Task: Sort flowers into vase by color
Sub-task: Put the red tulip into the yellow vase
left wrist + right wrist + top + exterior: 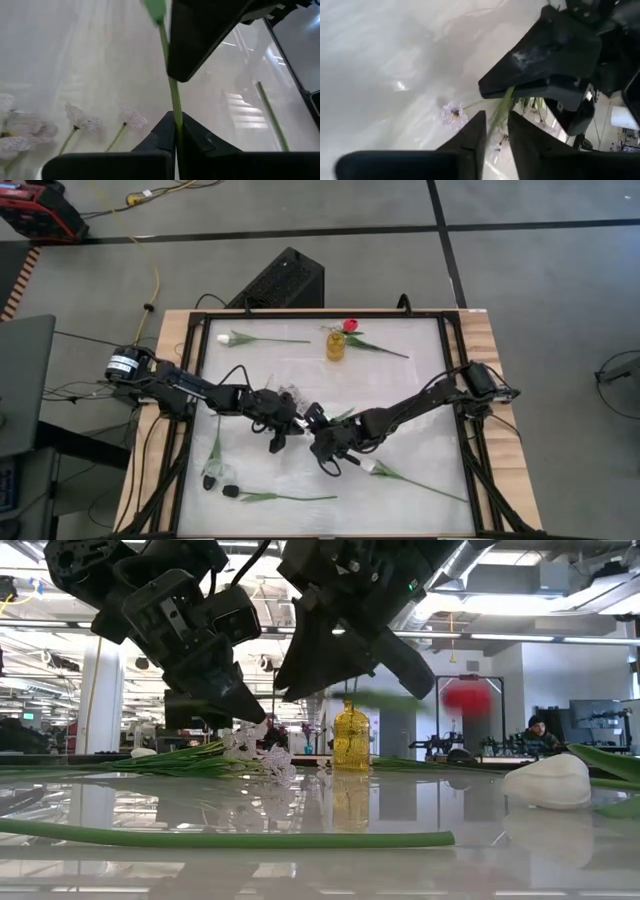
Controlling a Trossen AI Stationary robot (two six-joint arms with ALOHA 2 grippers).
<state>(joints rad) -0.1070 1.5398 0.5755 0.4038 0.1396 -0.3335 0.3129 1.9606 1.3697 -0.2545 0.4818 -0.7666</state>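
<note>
The spray of tiny white blossoms is at mid table, its blossoms low over the table in the low view. My left gripper is shut on a red tulip's green stem. My right gripper is open right beside it. Its fingers stand on either side of the same stem, close to my left gripper's fingers. The yellow-amber vase stands at the far middle with a red tulip at it. My left gripper pinches the other red tulip's thin green stem between its two fingers. The fingers lie across the stem. The stem runs on past the fingertips, clear of the table there, and the spray's blossoms lie off to one side near the table top.
A white tulip lies at the far left and another at the near right. Black tulips lie at the near left, with one long stem along the near edge. A black frame borders the table.
</note>
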